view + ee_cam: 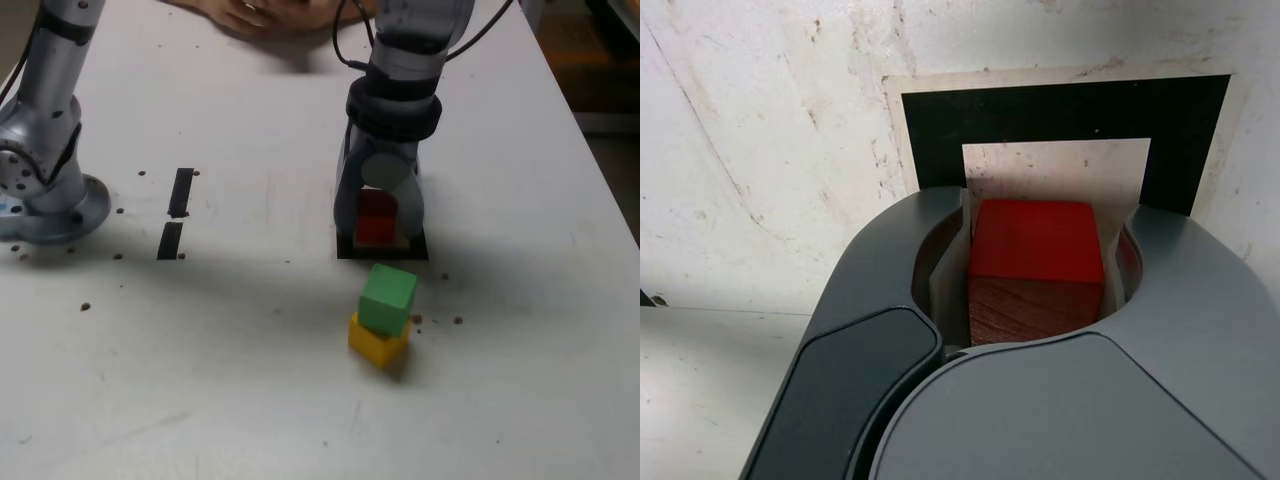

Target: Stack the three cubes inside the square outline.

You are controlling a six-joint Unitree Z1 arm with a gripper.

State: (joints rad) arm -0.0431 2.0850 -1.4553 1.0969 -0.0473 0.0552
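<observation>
red cube (1036, 262): we see it clamped between the two jaws, taken by opposite flat sides, top face clear and level in the wrist view.
how it handles: we judge it a light, rigid block, wood-like on its shaded face; it will not give under the squeeze, and smooth painted sides could slip if held by the edges, so we favour flat pads on two parallel faces, as now.
gripper (381, 222): closed on the red cube, pointing down over the square; whether the cube rests on the table or hangs just above it, we cannot tell.
square outline (1060, 112): black tape frame with a pale centre; the red cube sits over that centre, and in the exterior view the frame's near edge shows just below the jaws.
green cube (388, 298): on top of the yellow one, turned a little askew to it, near the square on the camera side but outside it.
yellow cube (377, 341): on the table under the green cube, one corner poking out.
their handling: same light, stiff blocks by our reckoning; the skewed pair could topple if nudged, so we would take the green one first, by its free sides.
tape strips (176, 212): two short black pieces well off to the exterior view's left.
hand (250, 13): a person's, at the table's far edge.
</observation>
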